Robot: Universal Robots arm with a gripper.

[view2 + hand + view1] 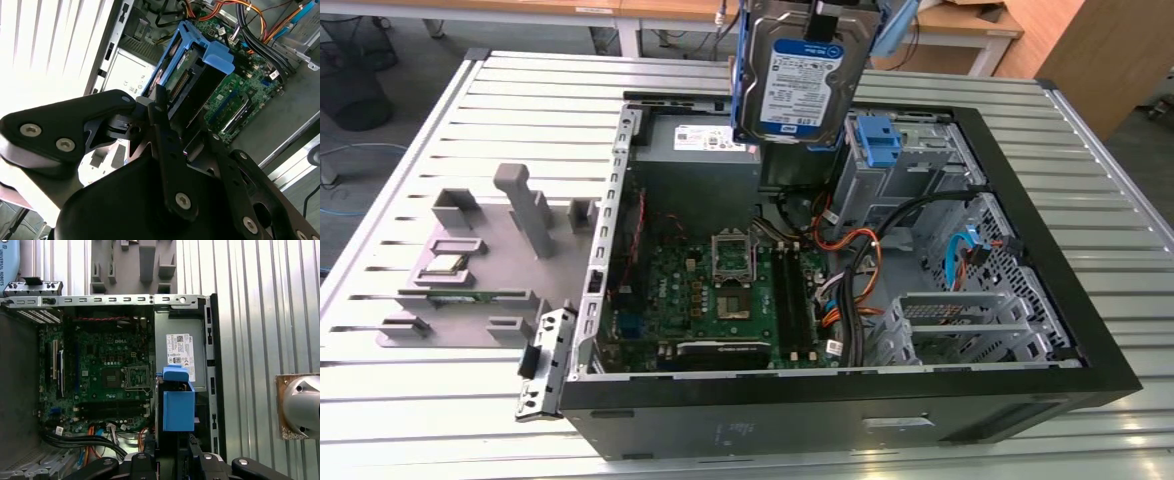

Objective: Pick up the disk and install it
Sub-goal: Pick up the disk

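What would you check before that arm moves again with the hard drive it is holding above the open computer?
1. Grip on the disk: ok, the gripper is shut on it.
2. Its blue carrier frame in place: ok.
3. Disk clear of the computer case: ok, it hangs above it.
4. Room in the drive cage: cannot tell, partly hidden behind the disk.
5. Wiring clear of the cage: cannot tell; orange cables lie close beside it.

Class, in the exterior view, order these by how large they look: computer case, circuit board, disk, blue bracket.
1. computer case
2. circuit board
3. disk, held up above the case and probably nearer the camera, so it may look bigger than it really is
4. blue bracket
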